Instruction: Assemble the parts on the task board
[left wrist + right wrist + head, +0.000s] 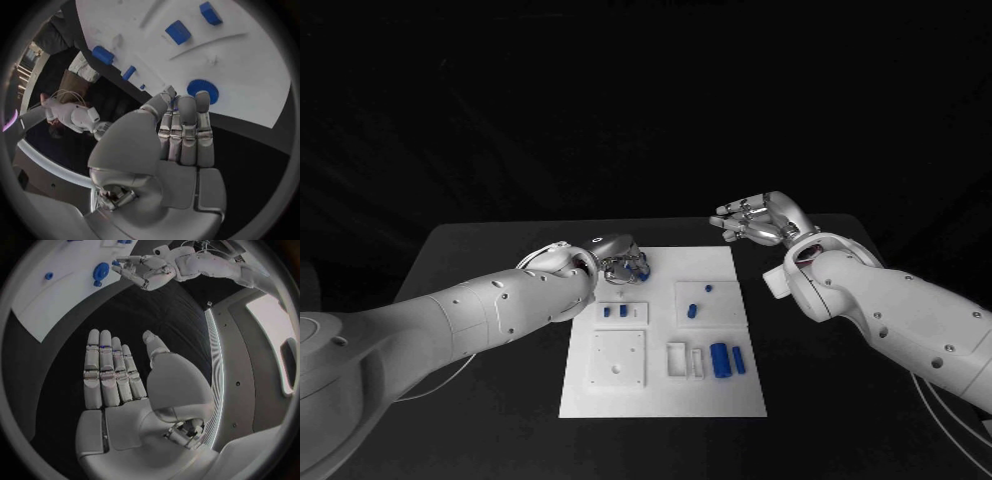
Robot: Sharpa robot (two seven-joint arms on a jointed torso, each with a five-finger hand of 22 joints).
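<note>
The white task board (661, 395) lies in the middle of the black table. A blue gear (642, 268) sits flat near its far left corner. My left hand (620, 262) hovers right beside this gear (199, 84), fingers bent and close together. A small blue part (175, 103) seems pinched between the thumb and a finger. In the right wrist view the left hand (147, 272) points toward the gear (101, 271) on the board (56, 302). My right hand (762, 220) is raised past the board's far right corner, open (119, 375) and holding nothing.
Two small blue blocks (616, 312) stand in a fixture at the board's left middle. Blue pegs (708, 288) sit on a square plate to the right. Two blue cylinders (726, 358) lie near the front right. A blank square plate (617, 360) is at the front left.
</note>
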